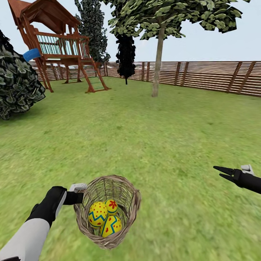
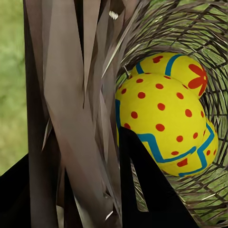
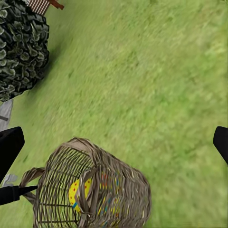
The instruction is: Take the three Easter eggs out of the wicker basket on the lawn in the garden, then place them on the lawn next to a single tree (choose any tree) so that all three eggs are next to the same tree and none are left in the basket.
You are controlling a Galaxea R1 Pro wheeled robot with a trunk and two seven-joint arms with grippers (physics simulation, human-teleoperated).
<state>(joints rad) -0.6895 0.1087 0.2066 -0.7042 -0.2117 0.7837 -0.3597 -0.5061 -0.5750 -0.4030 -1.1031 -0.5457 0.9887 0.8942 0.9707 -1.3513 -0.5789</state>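
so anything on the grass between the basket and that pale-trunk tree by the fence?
Nothing visible. Open lawn runs from the basket to the tree. The play set and dark bush sit off to the left.

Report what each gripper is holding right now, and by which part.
The left gripper grips the wicker basket by its side handle, one finger inside, all three Easter eggs in it. The right gripper holds nothing, open above the lawn.

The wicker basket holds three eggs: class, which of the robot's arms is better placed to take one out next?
Probably right. The left hand grips the wicker basket by its handle, tilting it, so it is occupied. The right hand hangs free and open beside it, able to reach the eggs.
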